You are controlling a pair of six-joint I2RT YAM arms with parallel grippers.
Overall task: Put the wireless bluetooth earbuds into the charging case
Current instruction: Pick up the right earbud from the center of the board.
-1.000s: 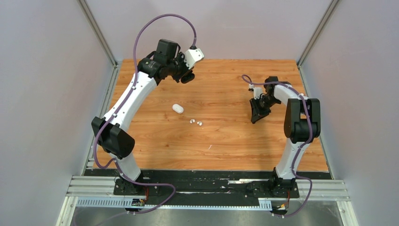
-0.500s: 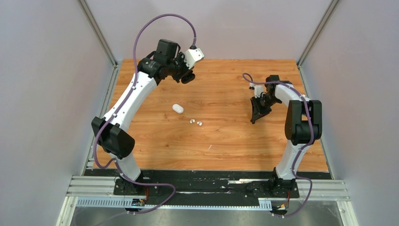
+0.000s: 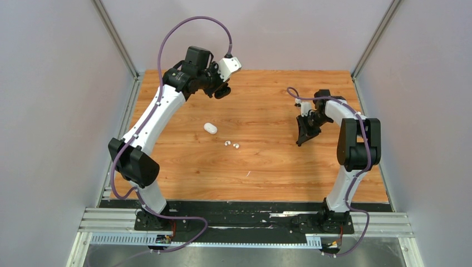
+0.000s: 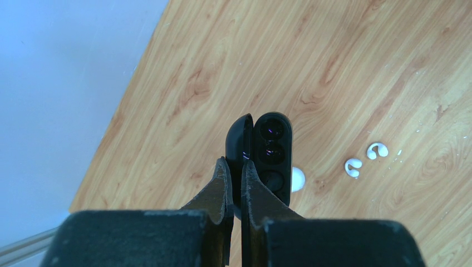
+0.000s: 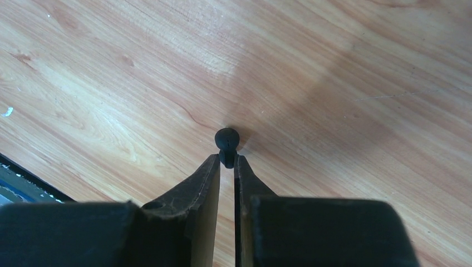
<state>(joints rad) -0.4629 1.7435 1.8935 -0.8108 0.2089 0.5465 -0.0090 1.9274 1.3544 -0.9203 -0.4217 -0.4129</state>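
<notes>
High above the desk [image 3: 267,167], the left hand [image 4: 234,164] is clamped on a thin edge of the open black charging case [image 4: 273,149], while on the right side the right hand [image 5: 227,159] pinches a black earbud [image 5: 227,139] at its very fingertips. So slight a hold could let the bud twist or pop free in transit. The case may also swivel when the bud is pressed in, and two white earbuds [image 4: 353,167] lie loose by the white case [image 3: 210,128].

A case [image 3: 210,128] lies on the table [image 3: 267,167], two earbuds [image 3: 227,143] just right of it, nearer.
</notes>
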